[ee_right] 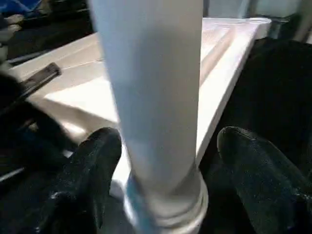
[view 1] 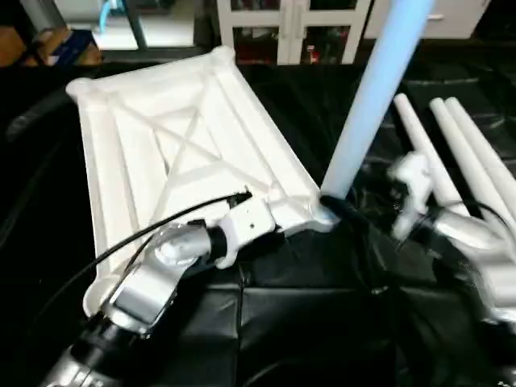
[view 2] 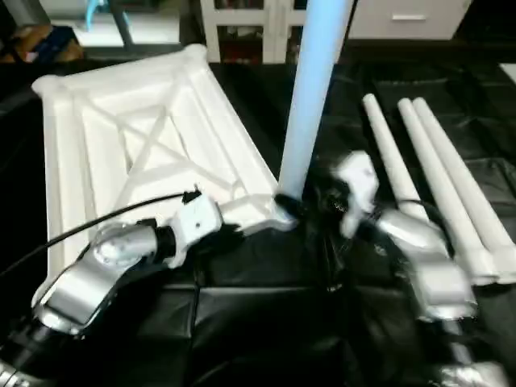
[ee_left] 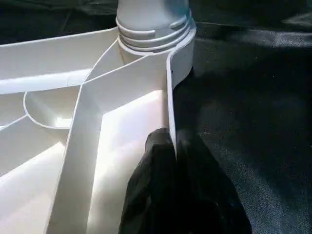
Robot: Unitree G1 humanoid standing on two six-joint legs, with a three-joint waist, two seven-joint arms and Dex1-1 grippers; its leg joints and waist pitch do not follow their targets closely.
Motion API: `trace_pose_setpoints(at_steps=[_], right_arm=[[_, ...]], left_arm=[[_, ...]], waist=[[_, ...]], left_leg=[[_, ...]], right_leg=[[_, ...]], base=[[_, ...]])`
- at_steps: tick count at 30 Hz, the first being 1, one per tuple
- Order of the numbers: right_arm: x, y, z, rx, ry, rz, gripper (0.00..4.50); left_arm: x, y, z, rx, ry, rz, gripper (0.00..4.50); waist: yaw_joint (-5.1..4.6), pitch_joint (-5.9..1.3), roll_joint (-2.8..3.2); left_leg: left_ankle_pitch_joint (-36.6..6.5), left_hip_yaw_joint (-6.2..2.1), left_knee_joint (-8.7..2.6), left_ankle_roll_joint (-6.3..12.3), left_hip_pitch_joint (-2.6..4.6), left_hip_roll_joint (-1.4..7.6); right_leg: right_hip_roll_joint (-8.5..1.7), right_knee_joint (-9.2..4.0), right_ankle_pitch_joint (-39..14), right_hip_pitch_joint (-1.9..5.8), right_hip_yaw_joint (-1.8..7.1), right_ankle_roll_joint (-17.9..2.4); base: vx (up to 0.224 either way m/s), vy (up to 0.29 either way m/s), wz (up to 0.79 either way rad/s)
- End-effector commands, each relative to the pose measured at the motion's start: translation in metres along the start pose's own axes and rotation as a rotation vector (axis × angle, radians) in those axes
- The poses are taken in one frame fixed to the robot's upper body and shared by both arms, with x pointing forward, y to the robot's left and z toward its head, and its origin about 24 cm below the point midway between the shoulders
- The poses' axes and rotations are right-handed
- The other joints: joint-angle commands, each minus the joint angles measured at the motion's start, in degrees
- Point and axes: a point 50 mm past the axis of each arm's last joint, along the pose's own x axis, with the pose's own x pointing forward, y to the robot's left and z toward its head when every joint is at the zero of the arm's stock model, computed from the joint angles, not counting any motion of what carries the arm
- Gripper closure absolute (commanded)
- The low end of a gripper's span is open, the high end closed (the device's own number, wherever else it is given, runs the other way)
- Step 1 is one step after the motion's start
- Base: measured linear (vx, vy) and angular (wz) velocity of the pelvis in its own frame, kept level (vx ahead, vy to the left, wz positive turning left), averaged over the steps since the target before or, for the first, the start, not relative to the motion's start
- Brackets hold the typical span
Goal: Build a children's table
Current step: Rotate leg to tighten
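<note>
Leg [view 2: 310, 97] stands upright in the top's [view 1: 161, 145] near corner socket, between the spread right gripper's [ee_right: 168, 180] fingers; left gripper [ee_left: 173, 161] pinches the rim.

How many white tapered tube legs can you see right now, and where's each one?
4. One white tapered tube leg stands in the near right corner socket of the white plastic tabletop. Three loose legs lie side by side on the black cover to its right.
</note>
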Motion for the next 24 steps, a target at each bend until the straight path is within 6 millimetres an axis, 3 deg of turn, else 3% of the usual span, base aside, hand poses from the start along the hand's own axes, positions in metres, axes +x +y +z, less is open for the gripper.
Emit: trace_pose_setpoints(at_steps=[1, 3, 4, 6, 9, 10, 13, 20, 24], right_arm=[[-0.003, 0.001, 0.005, -0.009, -0.008, 0.021, 0.94], [-0.003, 0.0, 0.004, 0.02, -0.009, 0.038, 0.94], [-0.002, 0.0, 0.004, 0.029, -0.014, 0.045, 1.1], [0.001, 0.001, 0.004, 0.045, -0.03, 0.062, 1.28], [0.008, 0.003, 0.003, 0.051, -0.044, 0.085, 1.31], [0.008, 0.003, 0.003, 0.052, -0.045, 0.086, 1.61], [0.013, 0.003, 0.001, 0.06, -0.039, 0.097, 1.73], [0.014, 0.002, 0.0, 0.066, -0.021, 0.106, 2.42], [0.012, 0.001, -0.005, 0.065, 0.008, 0.094, 2.48]], left_arm=[[0.002, -0.01, -0.012, -0.024, 0.046, -0.056, 4.5], [0.003, -0.012, -0.01, -0.02, 0.037, -0.064, 4.5], [0.003, -0.012, -0.01, -0.02, 0.032, -0.068, 4.5], [0.003, -0.013, -0.008, -0.018, 0.027, -0.073, 4.5], [0.003, -0.013, -0.008, -0.016, 0.024, -0.077, 4.5], [0.003, -0.013, -0.008, -0.016, 0.024, -0.077, 4.5], [0.002, -0.013, -0.009, -0.012, 0.026, -0.081, 4.5], [0.0, -0.013, -0.009, -0.013, 0.03, -0.081, 4.5], [0.0, -0.015, -0.011, -0.017, 0.046, -0.086, 4.5]], waist=[[0.13, -4.55, -0.7], [0.08, -4.32, -0.67], [0.13, -4.24, -0.6], [0.14, -4.34, -0.56], [0.15, -4.69, -0.48], [0.13, -4.81, -0.46], [0.17, -5.01, -0.66], [0.28, -5.1, -0.81], [0.3, -5.18, -0.59]], left_leg=[[-6.54, -1.62, -3.26, 10.56, 0.88, 4.26], [-9.77, -1.65, -3.53, 8.82, 1.07, 4.3], [-12.95, -1.71, -3.81, 6.4, 1.51, 4.37], [-12.78, -1.76, -3.88, 5.49, 1.59, 4.42], [-11.03, -1.82, -3.73, 5.62, 1.33, 4.39], [-9.76, -1.78, -3.6, 6.03, 1.33, 4.39], [-7.66, -1.67, -3.33, 7.22, 1.16, 4.28], [-6.98, -1.71, -3.17, 7.78, 1.06, 4.25], [-7.37, -1.7, -3.1, 7.6, 1.09, 4.24]], right_leg=[[-2.84, -2.44, -9.76, 3.79, 2.58, -16.71], [-2.78, -2.99, -14.56, 3.61, 2.59, -15.63], [-2.7, -3.47, -18.71, 3.33, 2.67, -14.16], [-2.54, -3.34, -17.82, 3.2, 2.74, -13.79], [-2.55, -2.82, -14.5, 3.37, 2.73, -14.4], [-2.51, -2.58, -12.43, 3.35, 2.74, -15.0], [-2.59, -2.2, -9.21, 3.59, 2.76, -16.12], [-2.74, -2.15, -10.58, 3.77, 2.73, -15.86], [-2.68, -2.19, -10.95, 3.75, 2.71, -15.9]], base=[[0.0, 0.0, 0.0], [0.0, 0.0, 0.0], [0.0, 0.0, 0.0], [0.0, 0.0, 0.0], [0.0, 0.0, 0.0], [0.0, 0.0, 0.0], [0.0, 0.0, 0.0], [0.0, 0.0, 0.0], [0.0, 0.0, 0.0]])
